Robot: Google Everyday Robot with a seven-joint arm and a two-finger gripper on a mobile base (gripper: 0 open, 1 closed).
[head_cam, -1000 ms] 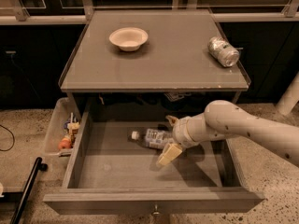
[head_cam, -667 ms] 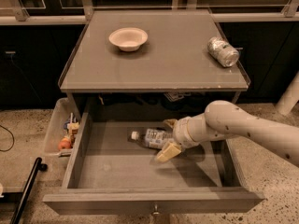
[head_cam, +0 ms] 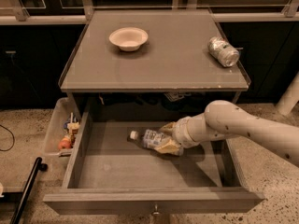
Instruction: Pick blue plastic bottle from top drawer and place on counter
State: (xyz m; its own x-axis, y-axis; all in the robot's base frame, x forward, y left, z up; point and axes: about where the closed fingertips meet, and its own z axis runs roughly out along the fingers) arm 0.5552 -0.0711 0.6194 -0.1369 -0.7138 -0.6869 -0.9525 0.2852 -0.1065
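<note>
The blue plastic bottle [head_cam: 148, 138] lies on its side on the grey floor of the open top drawer [head_cam: 121, 168], near the back, with its white cap pointing left. My gripper [head_cam: 168, 137] reaches in from the right at the bottle's right end. One finger is behind the bottle and one in front, closed against its body. The bottle still rests on the drawer floor. The counter [head_cam: 159, 66] is the cabinet top right above the drawer.
A pale bowl [head_cam: 128, 38] sits at the counter's back left and a silver can [head_cam: 223, 52] lies at its right. A narrow tray [head_cam: 56, 129] of small colourful items stands left of the drawer. A black pole [head_cam: 25, 190] lies on the floor at lower left.
My gripper's fingers have drawn together around the bottle's right end; the front finger moved up toward the bottle. The bottle has turned slightly.
</note>
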